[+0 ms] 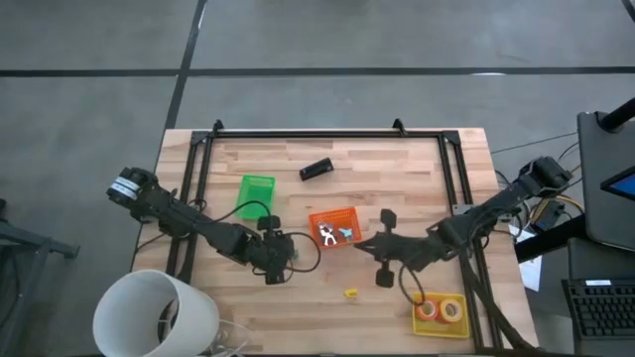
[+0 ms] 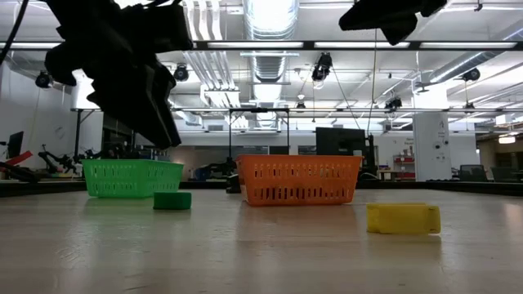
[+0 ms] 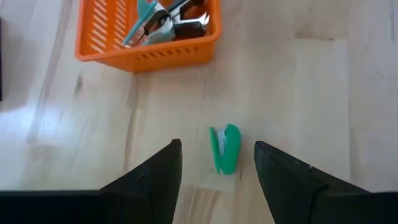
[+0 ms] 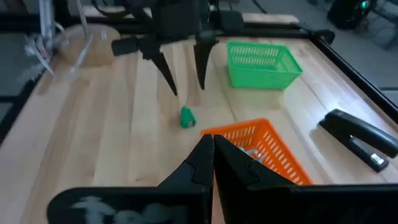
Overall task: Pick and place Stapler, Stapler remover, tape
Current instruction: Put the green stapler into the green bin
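My left gripper (image 3: 217, 144) hangs open above the table. Its two fingers stand on either side of a small green oblong piece (image 3: 225, 149) that lies on the wood below them; I cannot tell whether that piece is tape. My right gripper (image 4: 210, 140) is shut and empty, raised near the orange bin (image 1: 334, 228), which holds staple removers (image 3: 163, 18). The black stapler (image 1: 316, 170) lies on the table toward the far edge. Orange and yellow tape rolls (image 1: 439, 310) lie in the yellow bin (image 1: 458, 327). A small yellow piece (image 1: 350, 294) lies on the table near the front.
A green bin (image 1: 256, 196) stands left of the orange one. A white bucket-like cylinder (image 1: 156, 314) sits at the near left corner. A black frame rail (image 1: 327, 136) borders the table. Bare wood lies between the bins and the near edge.
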Motion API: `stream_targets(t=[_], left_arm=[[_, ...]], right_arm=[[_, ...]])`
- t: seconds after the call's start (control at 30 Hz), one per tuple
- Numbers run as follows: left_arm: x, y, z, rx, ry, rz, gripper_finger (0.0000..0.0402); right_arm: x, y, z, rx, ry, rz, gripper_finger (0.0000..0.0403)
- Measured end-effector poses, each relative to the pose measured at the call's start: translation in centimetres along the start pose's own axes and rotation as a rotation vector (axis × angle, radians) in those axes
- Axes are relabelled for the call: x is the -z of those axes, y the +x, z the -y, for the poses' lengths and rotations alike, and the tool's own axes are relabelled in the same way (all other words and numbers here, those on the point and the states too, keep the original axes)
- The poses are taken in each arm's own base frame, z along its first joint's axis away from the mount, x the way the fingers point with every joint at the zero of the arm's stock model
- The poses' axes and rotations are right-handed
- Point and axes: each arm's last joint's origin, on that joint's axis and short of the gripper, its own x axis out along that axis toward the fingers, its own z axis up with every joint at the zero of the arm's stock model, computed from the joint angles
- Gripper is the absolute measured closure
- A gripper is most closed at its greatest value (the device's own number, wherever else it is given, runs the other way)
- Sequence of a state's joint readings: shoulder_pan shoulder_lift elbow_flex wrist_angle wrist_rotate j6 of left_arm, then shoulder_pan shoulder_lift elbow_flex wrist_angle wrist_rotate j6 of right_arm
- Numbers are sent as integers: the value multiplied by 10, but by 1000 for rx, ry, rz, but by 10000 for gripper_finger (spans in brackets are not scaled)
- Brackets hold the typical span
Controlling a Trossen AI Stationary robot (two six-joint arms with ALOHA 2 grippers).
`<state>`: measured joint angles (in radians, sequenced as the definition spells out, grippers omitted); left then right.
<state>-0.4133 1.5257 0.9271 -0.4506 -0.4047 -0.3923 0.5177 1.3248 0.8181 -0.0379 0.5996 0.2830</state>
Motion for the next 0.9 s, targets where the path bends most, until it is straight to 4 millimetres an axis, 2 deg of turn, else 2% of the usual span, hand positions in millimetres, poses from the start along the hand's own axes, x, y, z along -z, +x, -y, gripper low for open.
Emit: stream_targets(t=[0.2,0.37,0.9], left_arm=[[2,1,-2,10,3,-28,199],[-3,4,-1,55,-26,-4,199],[22,27,-12,89,-88,11,199]], right_arm=[[14,-9,10,-18,31,52,395],[21,-9,12,-22,40,62,395],[23,-8,12,-27,37,58,395]])
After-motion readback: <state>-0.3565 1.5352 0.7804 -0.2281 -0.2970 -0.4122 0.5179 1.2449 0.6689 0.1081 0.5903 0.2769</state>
